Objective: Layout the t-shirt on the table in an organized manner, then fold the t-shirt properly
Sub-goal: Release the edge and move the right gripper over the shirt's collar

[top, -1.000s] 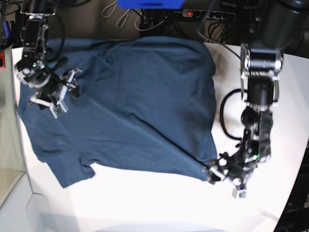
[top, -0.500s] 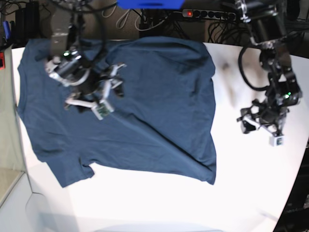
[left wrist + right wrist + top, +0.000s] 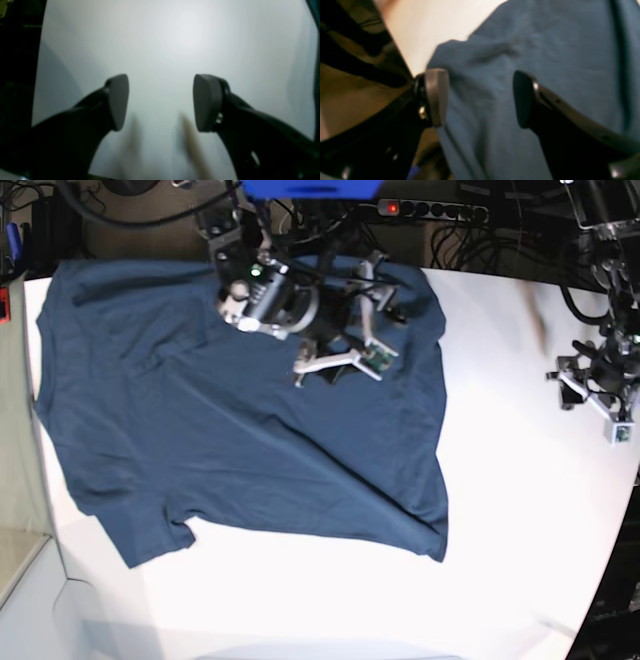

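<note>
Your t-shirt (image 3: pixel 240 430) lies spread across the left and middle of the table (image 3: pixel 520 510) in the base view, mostly flat, with one sleeve poking out at the lower left and a hem corner reaching toward the lower middle; its upper edge runs along the table's far side. A long crease crosses the cloth diagonally from the upper left toward that lower corner. Above the shirt's upper right part you have the right gripper (image 3: pixel 362 320), hanging over the fabric with its jaws spread wide and nothing between them. Through the right wrist camera you see the two fingers (image 3: pixel 436 96) standing well apart, with the blue t-shirt (image 3: pixel 545 50) filling the gap behind them and a strip of white table (image 3: pixel 427 27) beyond the cloth's rumpled edge; whether the pads touch the cloth you cannot tell. Your left gripper (image 3: pixel 598 388) sits far off at the right edge of the table, well apart from the shirt. Its wrist view shows both pads (image 3: pixel 207 102) parted, empty, over bare white table (image 3: pixel 175 45).
</note>
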You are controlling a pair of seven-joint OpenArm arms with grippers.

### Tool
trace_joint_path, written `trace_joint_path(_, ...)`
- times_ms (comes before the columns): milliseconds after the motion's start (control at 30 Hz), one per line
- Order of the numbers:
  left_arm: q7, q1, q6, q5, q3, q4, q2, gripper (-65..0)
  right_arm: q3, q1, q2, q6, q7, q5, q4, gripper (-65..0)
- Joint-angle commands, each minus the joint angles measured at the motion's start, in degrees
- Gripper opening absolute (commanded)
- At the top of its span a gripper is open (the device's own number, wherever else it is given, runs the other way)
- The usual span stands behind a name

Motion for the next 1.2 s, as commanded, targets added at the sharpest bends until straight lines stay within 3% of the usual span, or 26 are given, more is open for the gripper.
trace_joint_path(0,-0.8,0.3,-1.7,-0.4,-0.5,1.0,-1.0,-25.3,-0.1,0.2,-0.4,-2.0,2.8,0.4,-0.7,-27.8)
trace_joint_path(167,-0.6,2.5,-6.0,-0.4,-7.0,1.2,-0.4,-25.5,0.1,0.5,-0.4,-3.5,11.0,0.4,-10.7,-27.8)
trace_joint_path(267,-0.9,4.1,-6.6,-0.4,-8.6,1.3,-0.6,-25.5,0.1,0.7,-0.4,-3.6,14.9,0.4,-15.3,-27.8)
trace_joint_path(500,-1.0,5.9,-6.6,-0.4,-10.9,1.1,-0.7,-25.5,0.1,0.7,-0.4,-3.6,18.0,0.4,-19.6,-29.4)
trace_joint_path(567,-1.0,6.0,-6.6,-0.4,-11.0,1.3,-0.5,-25.5,0.1,0.5,-0.4,-3.6,18.7,0.4,-19.5,-36.5)
trace_joint_path(733,-1.1,6.9,-6.6,-0.4,-10.9,1.3,-0.4,-25.5,0.1,0.8,-0.4,-3.6,19.0,0.4,-19.4,-64.7)
trace_joint_path(933,-1.1,7.1,-6.6,-0.5,-10.9,1.4,-0.3,-25.5,0.0,0.6,-0.4,-3.2,19.0,0.4,-17.6,-65.0)
trace_joint_path(967,-1.1,7.1,-6.6,-0.7,-10.9,1.4,-0.3,-25.5,-0.1,0.2,-0.4,-2.7,19.0,0.4,-15.6,-65.0)
trace_joint_path(1033,-1.1,7.1,-6.6,-0.6,-10.9,1.4,-0.3,-25.5,0.0,-0.3,-0.4,1.6,18.4,0.5,-10.9,-65.0)
trace_joint_path(1167,-1.1,7.1,-6.6,-0.9,-10.7,1.4,-0.3,-25.5,1.0,-2.7,-0.4,1.6,18.4,0.5,-1.7,-65.0)
